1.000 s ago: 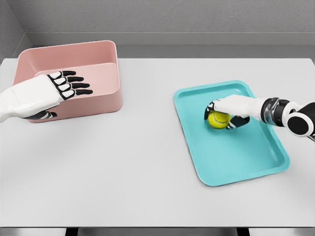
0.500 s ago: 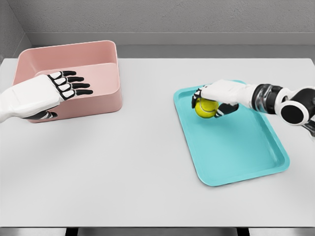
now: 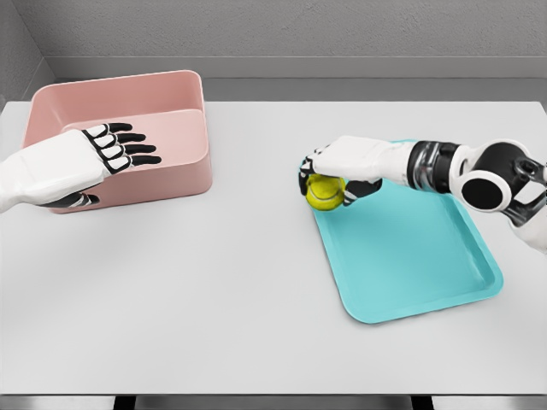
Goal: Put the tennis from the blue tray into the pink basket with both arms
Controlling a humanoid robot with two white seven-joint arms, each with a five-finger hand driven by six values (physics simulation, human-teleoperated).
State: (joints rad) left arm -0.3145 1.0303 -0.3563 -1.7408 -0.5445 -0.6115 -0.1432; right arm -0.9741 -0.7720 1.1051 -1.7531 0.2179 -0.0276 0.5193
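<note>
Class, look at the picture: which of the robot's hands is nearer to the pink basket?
The left hand: it hovers over the pink basket, fingers spread. The right hand is far off, gripping the tennis ball at the blue tray's edge.

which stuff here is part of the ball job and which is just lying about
Part of the job:
tennis ball, held in the right robot hand
blue tray
pink basket
left robot hand, open over the basket

Just there:
white table, nothing loose on it
grey wall
</note>
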